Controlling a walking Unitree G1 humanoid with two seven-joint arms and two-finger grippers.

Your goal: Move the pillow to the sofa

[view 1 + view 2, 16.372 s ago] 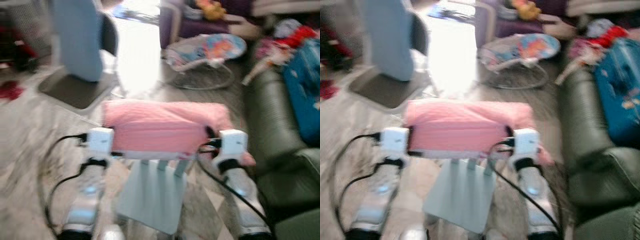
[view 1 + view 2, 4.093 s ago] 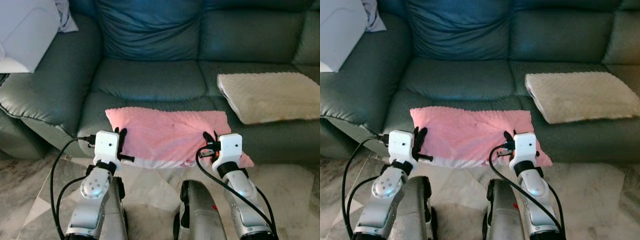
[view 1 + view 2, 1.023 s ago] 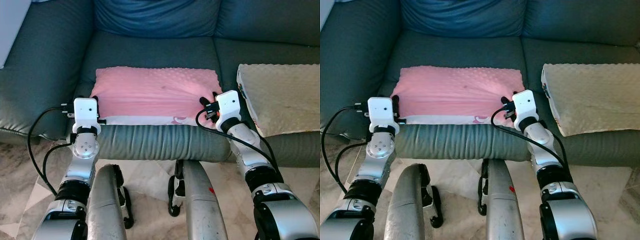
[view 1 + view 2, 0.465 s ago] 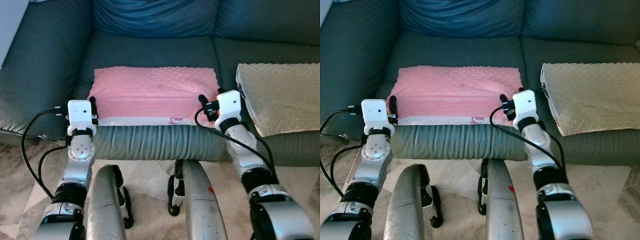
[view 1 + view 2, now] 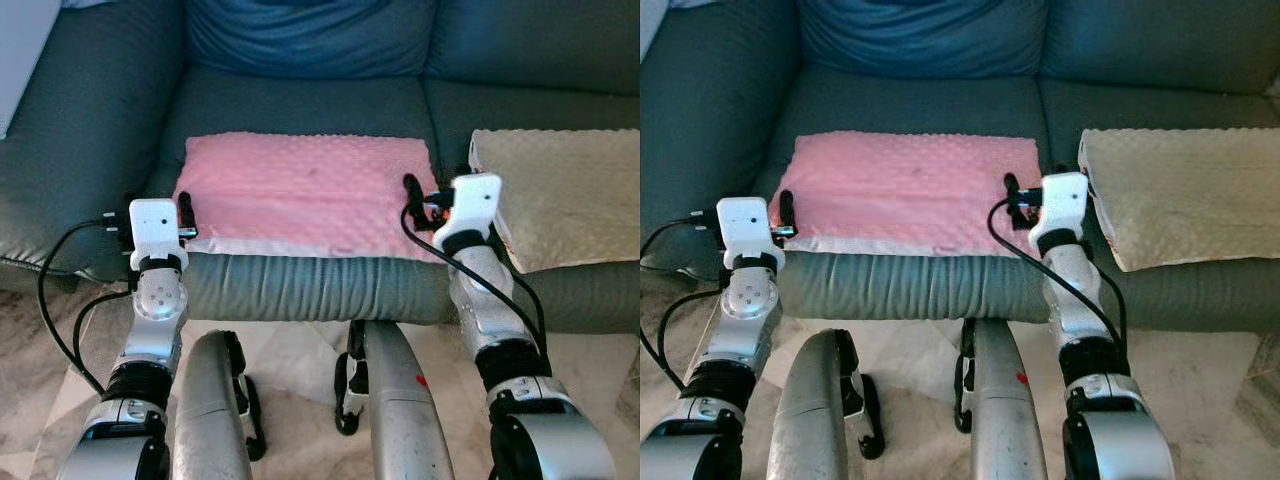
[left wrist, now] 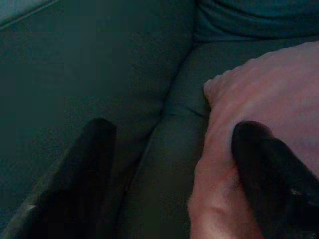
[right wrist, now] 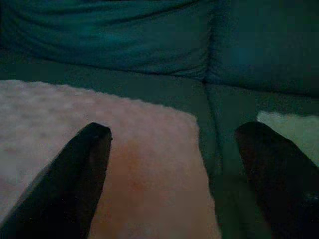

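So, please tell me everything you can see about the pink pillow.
The pink rectangular pillow with a bumpy, dotted soft fabric lies flat on the dark green leather sofa, on the seat cushion, its front edge near the seat's front. A paler strip runs along that front edge. The left pincer is open at its left front corner, the right pincer open at its right end. A beige textured pillow lies beside it on the next seat.

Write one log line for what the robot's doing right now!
pink pillow flat on sofa seat | left gripper open | right gripper open
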